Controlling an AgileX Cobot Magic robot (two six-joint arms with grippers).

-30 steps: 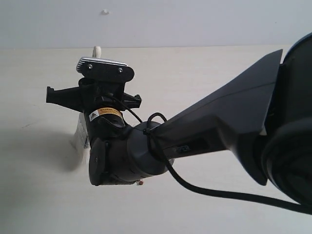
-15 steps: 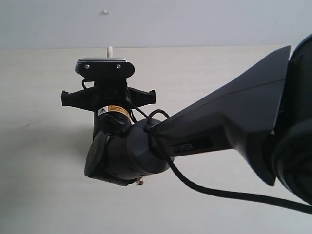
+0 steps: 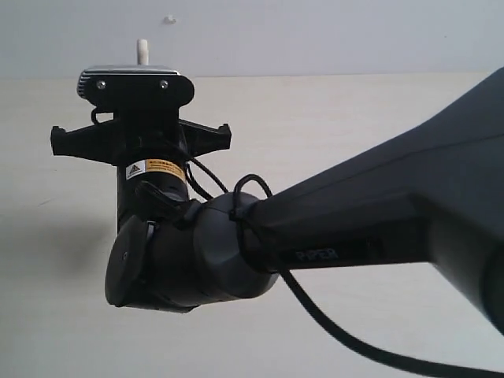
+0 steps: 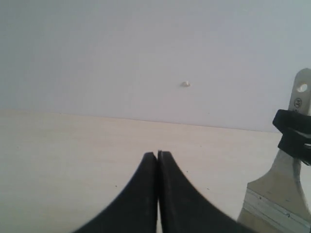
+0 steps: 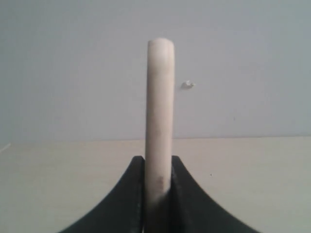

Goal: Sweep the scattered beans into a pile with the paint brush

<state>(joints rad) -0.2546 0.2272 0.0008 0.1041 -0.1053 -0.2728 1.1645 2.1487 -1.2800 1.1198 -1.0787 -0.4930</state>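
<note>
Since the right claw [image 5: 158, 169], clamped on the upright paint brush [image 5: 160, 107], has risen higher over the surface [image 3: 354, 110], I'd guess no sweep's underway, though the arm [image 3: 354, 228] hides the beans, and the left claw [image 4: 158, 155] sits pressed together, empty.

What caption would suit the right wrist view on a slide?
Right end effector clamps the paint brush handle, pale table behind.
</note>
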